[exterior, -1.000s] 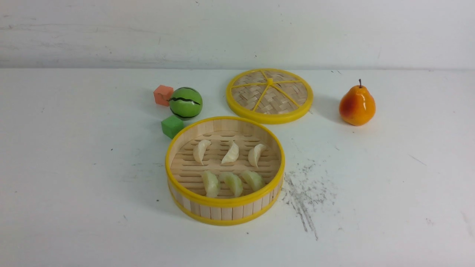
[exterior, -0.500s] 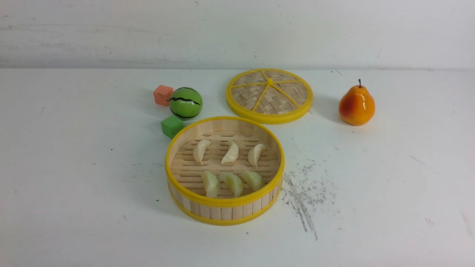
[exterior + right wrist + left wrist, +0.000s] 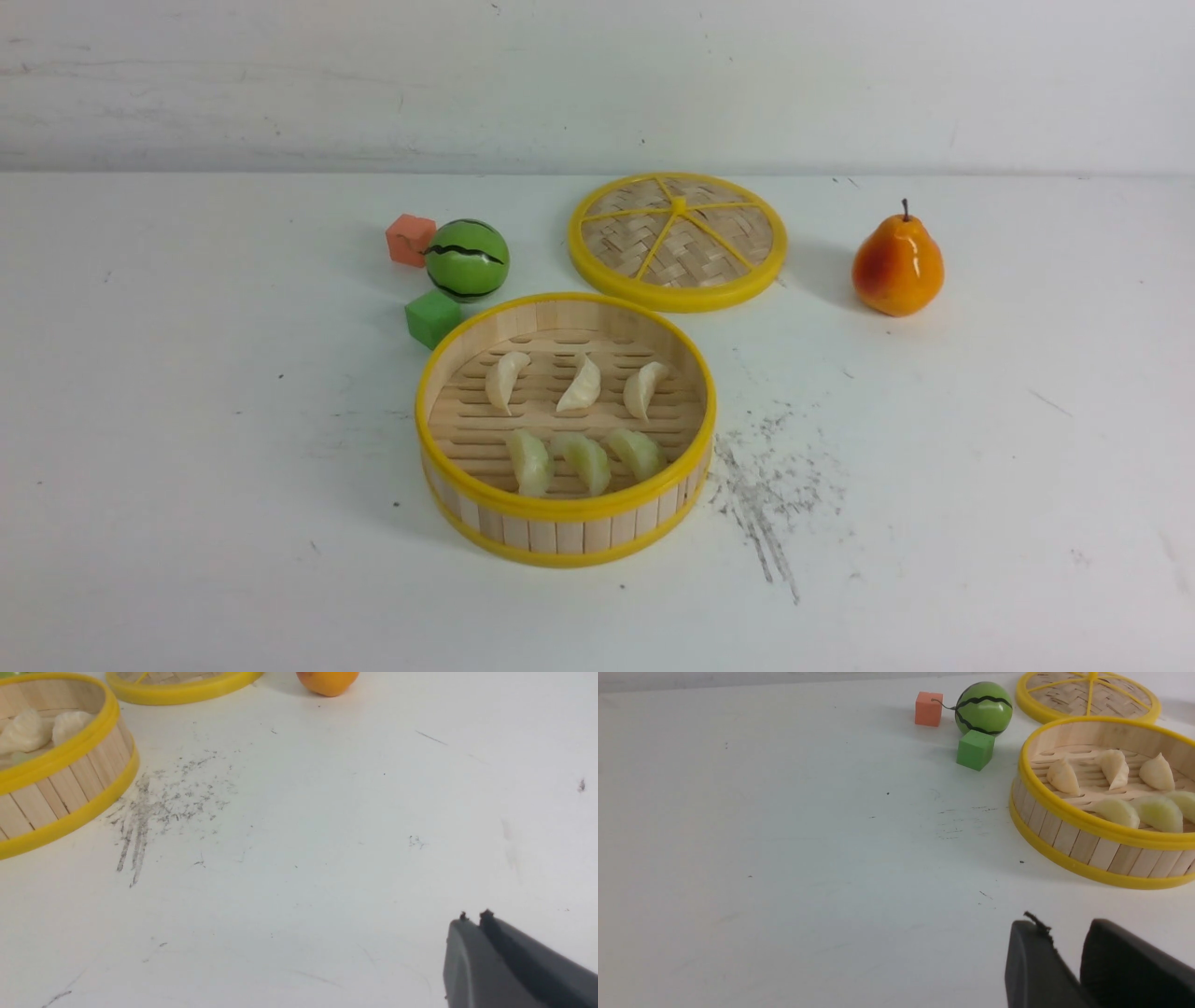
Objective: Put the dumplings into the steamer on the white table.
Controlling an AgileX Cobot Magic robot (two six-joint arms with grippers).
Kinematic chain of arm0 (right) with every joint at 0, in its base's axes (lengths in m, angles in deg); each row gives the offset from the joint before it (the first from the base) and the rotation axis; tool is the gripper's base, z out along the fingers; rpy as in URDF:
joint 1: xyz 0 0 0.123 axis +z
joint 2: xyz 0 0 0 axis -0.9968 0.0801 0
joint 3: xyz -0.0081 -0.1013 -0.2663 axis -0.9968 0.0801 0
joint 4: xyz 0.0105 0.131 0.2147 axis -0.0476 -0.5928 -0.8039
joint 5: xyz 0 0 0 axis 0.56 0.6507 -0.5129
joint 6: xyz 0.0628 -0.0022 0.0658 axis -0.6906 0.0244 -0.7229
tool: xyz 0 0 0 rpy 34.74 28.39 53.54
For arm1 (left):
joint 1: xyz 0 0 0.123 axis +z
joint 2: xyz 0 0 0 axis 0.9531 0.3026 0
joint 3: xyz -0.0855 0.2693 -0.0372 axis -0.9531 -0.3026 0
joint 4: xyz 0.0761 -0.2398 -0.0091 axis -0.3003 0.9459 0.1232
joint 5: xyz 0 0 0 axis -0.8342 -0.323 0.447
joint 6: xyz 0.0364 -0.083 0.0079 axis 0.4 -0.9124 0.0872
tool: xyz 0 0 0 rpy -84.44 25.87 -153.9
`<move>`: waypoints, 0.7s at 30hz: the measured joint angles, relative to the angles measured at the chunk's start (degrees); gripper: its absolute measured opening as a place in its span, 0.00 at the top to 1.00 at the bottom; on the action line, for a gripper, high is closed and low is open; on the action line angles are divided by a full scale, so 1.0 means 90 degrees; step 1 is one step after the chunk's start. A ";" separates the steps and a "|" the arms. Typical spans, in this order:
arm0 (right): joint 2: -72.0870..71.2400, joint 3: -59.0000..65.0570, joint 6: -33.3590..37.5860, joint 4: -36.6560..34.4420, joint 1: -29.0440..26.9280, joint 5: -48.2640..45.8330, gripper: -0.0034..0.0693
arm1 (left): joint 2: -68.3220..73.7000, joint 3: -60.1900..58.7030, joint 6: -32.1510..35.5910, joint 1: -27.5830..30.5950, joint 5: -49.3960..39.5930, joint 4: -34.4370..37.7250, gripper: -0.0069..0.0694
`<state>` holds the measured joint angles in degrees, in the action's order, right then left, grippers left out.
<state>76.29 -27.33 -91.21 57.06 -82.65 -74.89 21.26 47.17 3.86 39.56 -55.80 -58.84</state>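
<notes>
Apart from the slightly parted left pincer (image 3: 1057, 947), dumplings (image 3: 581, 385) inside the steamer (image 3: 566, 509).

The steamer (image 3: 566, 537) is rimmed in yellow. Cream-white is seen on the far dumplings (image 3: 581, 384), pale green on the near ones. The watermelon (image 3: 468, 260) is striped black over green; the surface (image 3: 980, 485) is scuffed grey on white.

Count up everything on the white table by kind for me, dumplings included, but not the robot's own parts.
Dumplings: 6
Steamer: 1
Woven lid: 1
Blocks: 2
Striped green ball: 1
Pear: 1
Total: 12
</notes>
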 joint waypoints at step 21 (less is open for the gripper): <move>0.0000 0.0000 0.0000 0.0000 0.0000 0.0000 0.89 | -0.0737 -0.1362 0.2603 0.2654 0.2079 0.2809 0.92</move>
<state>76.29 -27.33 -91.21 57.06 -82.65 -74.89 14.63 34.92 27.29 63.45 -37.09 -33.56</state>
